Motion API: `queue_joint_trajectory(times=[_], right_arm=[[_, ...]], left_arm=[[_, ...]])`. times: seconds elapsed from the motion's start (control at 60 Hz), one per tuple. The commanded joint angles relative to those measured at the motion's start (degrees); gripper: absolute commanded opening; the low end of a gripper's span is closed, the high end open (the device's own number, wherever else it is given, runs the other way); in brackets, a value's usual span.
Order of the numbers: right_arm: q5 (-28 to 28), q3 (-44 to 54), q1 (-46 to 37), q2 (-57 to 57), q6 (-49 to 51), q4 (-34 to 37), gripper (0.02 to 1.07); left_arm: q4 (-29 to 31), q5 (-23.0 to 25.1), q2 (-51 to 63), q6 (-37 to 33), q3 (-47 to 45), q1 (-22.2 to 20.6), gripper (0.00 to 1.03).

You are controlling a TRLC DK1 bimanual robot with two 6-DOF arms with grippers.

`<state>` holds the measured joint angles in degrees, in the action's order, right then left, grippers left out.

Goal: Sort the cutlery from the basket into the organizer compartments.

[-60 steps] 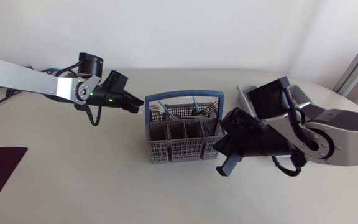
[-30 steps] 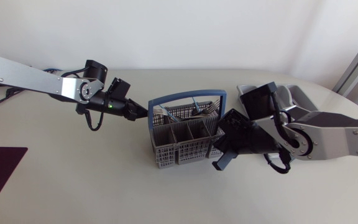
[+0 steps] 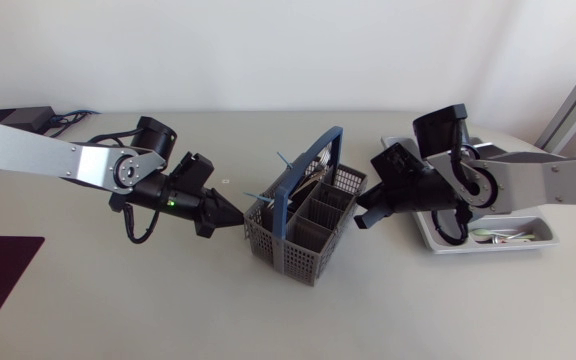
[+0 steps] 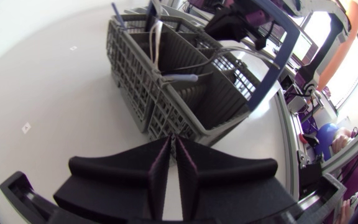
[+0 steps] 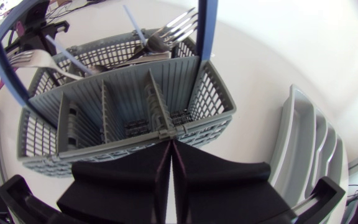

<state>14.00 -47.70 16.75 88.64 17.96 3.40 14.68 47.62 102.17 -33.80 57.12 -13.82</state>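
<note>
The grey basket [image 3: 303, 232] with its blue handle [image 3: 306, 172] sits skewed at mid-counter [image 3: 118, 300], well in from every edge. Forks [image 5: 174, 28] and other cutlery are bunched in its long compartment on the far side from my right arm. My left end effector [image 3: 236, 217] is pinched closed on nothing, tip just beside the basket's left corner. My right end effector [image 3: 364, 216], likewise closed and empty, points down toward the basket. The organizer [image 3: 523, 246] lies beyond it, near the counter's right edge.
</note>
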Motion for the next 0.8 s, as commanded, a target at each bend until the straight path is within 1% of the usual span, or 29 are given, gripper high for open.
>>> queue_joint_trajectory(times=[0.0, 0.067, 0.133, 0.233, 0.317, 0.417, 0.467, 0.567, 0.667, 0.717, 0.783], right_arm=[[3.7, -3.6, 0.9, 3.2, -1.2, -0.5, 0.07], [6.0, -5.7, 0.7, 5.3, -1.3, 0.4, 0.07], [6.7, -6.9, 0.6, 6.8, -1.3, 0.5, 0.07], [6.8, -7.7, 0.4, 7.4, -1.3, 0.4, 0.07], [6.8, -6.7, -1.0, 5.5, -1.3, 0.7, 0.07], [6.0, -3.1, -2.1, -0.5, -1.1, 0.7, 0.07], [4.9, -1.2, -2.2, -3.9, -0.9, 1.0, 0.07], [4.7, 1.6, -2.4, -10.2, -0.2, 4.5, 0.07], [5.2, 4.0, -2.2, -16.0, 0.6, 8.6, 0.07], [5.7, 5.2, -1.6, -18.7, 0.7, 10.2, 0.07], [6.4, 6.5, -0.6, -22.2, 0.8, 12.7, 0.07]], left_arm=[[1.0, 2.0, -2.9, -2.3, -2.4, -3.6, 0.10], [3.4, 1.8, -3.6, -4.1, -2.7, -5.3, 0.10], [5.9, 1.5, -4.3, -6.0, -2.8, -7.0, 0.10], [6.2, 0.1, -5.8, -5.9, -3.6, -9.6, 0.10], [6.4, -1.4, -7.5, -6.0, -3.9, -9.5, 0.11], [6.5, -1.7, -10.5, -6.2, -4.2, -6.3, 0.11], [6.5, -1.7, -11.5, -6.2, -4.0, -4.0, 0.11], [6.2, -1.8, -11.6, -6.5, -3.0, 0.1, 0.11], [5.5, -2.3, -8.5, -5.9, 0.4, 3.5, 0.11], [4.4, -2.4, -6.5, -4.3, 2.3, 4.9, 0.11], [0.4, -2.4, -3.6, -0.1, 4.7, 6.4, 0.11]])
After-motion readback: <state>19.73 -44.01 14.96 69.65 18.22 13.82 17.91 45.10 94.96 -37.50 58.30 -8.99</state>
